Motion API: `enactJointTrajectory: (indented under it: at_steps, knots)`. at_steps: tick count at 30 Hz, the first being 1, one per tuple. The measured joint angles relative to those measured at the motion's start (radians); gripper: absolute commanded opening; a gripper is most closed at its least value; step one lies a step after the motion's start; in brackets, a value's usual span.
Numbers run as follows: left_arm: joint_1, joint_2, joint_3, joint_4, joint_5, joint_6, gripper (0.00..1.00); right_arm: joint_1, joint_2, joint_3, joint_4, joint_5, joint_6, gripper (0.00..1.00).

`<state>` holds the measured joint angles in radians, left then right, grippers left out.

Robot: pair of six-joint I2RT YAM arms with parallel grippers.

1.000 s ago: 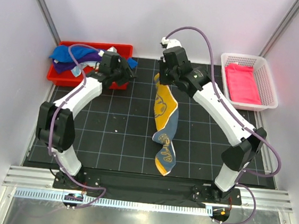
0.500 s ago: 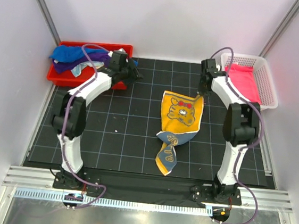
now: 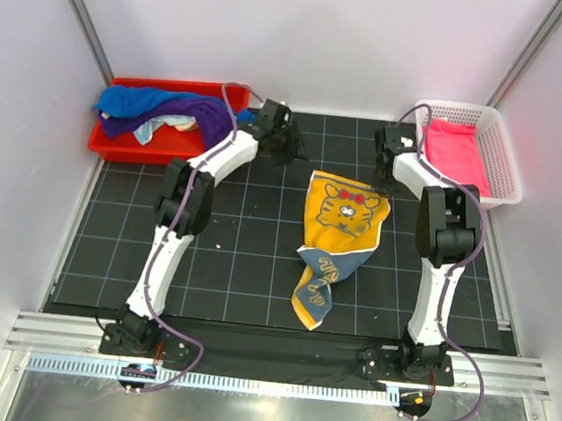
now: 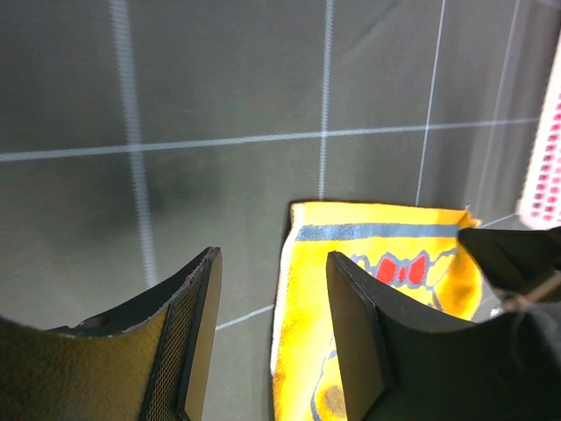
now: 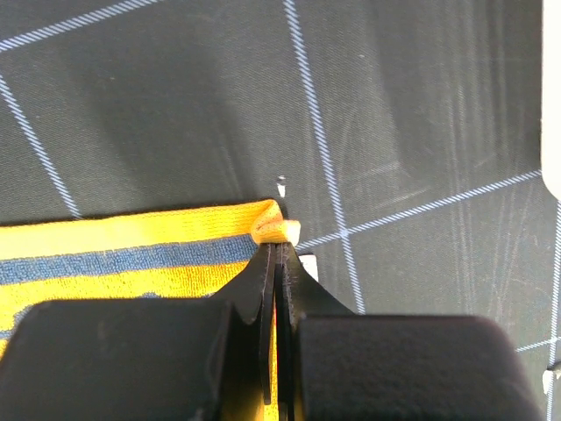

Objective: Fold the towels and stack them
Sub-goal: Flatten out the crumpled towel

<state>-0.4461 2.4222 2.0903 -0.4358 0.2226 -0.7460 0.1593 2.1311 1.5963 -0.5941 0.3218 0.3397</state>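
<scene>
A yellow-orange towel [image 3: 344,215] with a tiger picture lies on the black mat, its far half spread flat. Its near end [image 3: 315,285] is twisted, showing the slate-blue back. My right gripper [image 3: 384,188] is shut on the towel's far right corner [image 5: 276,231], low on the mat. My left gripper [image 3: 293,154] hangs open just over the towel's far left corner [image 4: 302,219]. The towel's left edge runs between its fingers [image 4: 355,316]. A hot pink towel [image 3: 455,156] lies folded in the white basket. Bright blue [image 3: 132,101] and purple [image 3: 189,113] towels are heaped in the red bin.
The red bin [image 3: 117,145] stands at the far left and the white mesh basket [image 3: 507,169] at the far right, close to my right wrist. White walls close in both sides. The basket's edge [image 4: 545,158] shows in the left wrist view.
The right gripper swung the hanging towel to the right and lowered it, so its far half now lies flat. The left arm reached from the red bin across to the towel's far left corner.
</scene>
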Motion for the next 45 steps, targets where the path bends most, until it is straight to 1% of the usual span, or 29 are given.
enactJointTrajectory:
  at_steps: [3,5,12,18,26,33,39,44,45]
  knots:
    - [-0.04,0.046,0.096,-0.071,-0.045,0.039,0.56,-0.01,-0.019,-0.031,0.019,-0.008,0.003,0.01]
    - [-0.066,0.069,0.142,-0.101,-0.076,0.06,0.58,-0.013,-0.029,-0.044,0.027,-0.013,0.003,0.01]
    - [-0.135,0.159,0.269,-0.181,-0.17,0.122,0.6,-0.023,-0.051,-0.082,0.062,-0.042,0.003,0.01]
    - [-0.17,0.183,0.298,-0.216,-0.268,0.153,0.62,-0.031,-0.08,-0.119,0.079,-0.082,0.003,0.01]
    - [-0.202,0.202,0.316,-0.22,-0.354,0.165,0.58,-0.039,-0.096,-0.148,0.103,-0.119,0.003,0.01]
    - [-0.224,0.212,0.325,-0.216,-0.406,0.18,0.52,-0.045,-0.113,-0.161,0.116,-0.146,0.004,0.01]
    - [-0.23,0.213,0.325,-0.214,-0.411,0.183,0.46,-0.045,-0.113,-0.163,0.125,-0.168,0.005,0.01]
    - [-0.23,0.213,0.318,-0.209,-0.417,0.182,0.36,-0.045,-0.116,-0.169,0.133,-0.197,0.006,0.01]
    - [-0.23,0.212,0.314,-0.206,-0.422,0.182,0.31,-0.045,-0.117,-0.169,0.135,-0.204,0.006,0.01]
